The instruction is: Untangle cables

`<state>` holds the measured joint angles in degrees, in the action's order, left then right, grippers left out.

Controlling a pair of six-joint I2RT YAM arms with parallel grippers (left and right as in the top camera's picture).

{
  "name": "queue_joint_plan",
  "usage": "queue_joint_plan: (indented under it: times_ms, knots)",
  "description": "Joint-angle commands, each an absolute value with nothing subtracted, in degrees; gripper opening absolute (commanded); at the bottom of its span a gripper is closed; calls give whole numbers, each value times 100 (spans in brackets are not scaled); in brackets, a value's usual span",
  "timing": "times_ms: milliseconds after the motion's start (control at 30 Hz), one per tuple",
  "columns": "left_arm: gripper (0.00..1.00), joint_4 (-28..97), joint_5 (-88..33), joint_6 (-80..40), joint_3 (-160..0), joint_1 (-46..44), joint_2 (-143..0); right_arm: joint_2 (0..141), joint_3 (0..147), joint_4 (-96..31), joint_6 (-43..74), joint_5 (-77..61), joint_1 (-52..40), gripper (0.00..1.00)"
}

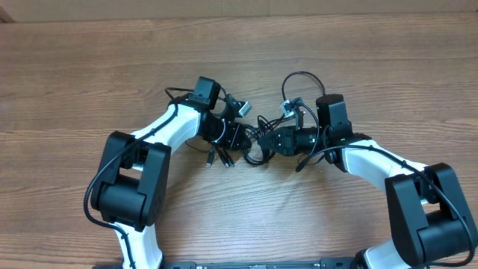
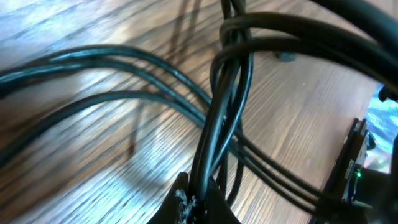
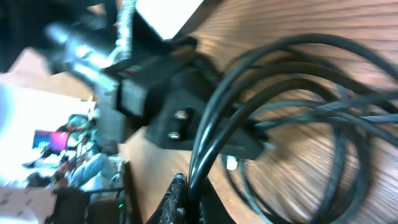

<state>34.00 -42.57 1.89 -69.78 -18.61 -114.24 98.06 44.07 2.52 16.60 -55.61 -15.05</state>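
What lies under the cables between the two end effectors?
Only the wooden table shows beneath the cables. Overhead, the left end effector and right end effector cover its middle.

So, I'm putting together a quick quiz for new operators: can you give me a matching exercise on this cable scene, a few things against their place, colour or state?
Things:
1. left tool
2. right tool
3. cables
4. table

Place, colour or state:
A. light brown wood grain
B. black, bunched between the two tools
C. shut on cables, at the right side of the bunch
D. shut on cables, at the left side of the bunch

Pairs: 1-D; 2-C; 3-B; 4-A
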Motion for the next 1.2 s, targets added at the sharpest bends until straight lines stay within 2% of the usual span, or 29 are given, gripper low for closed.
queue_joint_plan:
  times_ms: [0, 367, 600, 900, 1000, 1167]
  knots:
    - [4, 3566, -4045, 132, -6954, -1717, -11048, 9845, 4346, 115, 1894, -4707, -1487, 4]
    - [4, 3900, -3981, 169, -6954, -1721, -9424, 9845, 4344, -543, 2921, -2775, -1487, 4]
    - [4, 4034, -3188, -49, -6954, -1721, -8346, 9845, 4344, -668, 2991, -2556, -1487, 4]
    - [4, 4235, -2923, -172, -6954, -1728, -8239, 9845, 4344, -707, 3002, -2530, -1487, 4]
    - [4, 4316, -2283, -220, -6954, -1728, -8239, 9845, 4344, -746, 3035, -2429, -1487, 4]
    - [4, 4849, 176, -1398, -6954, -1726, -8239, 9845, 4344, -838, 3347, -2161, -1487, 4]
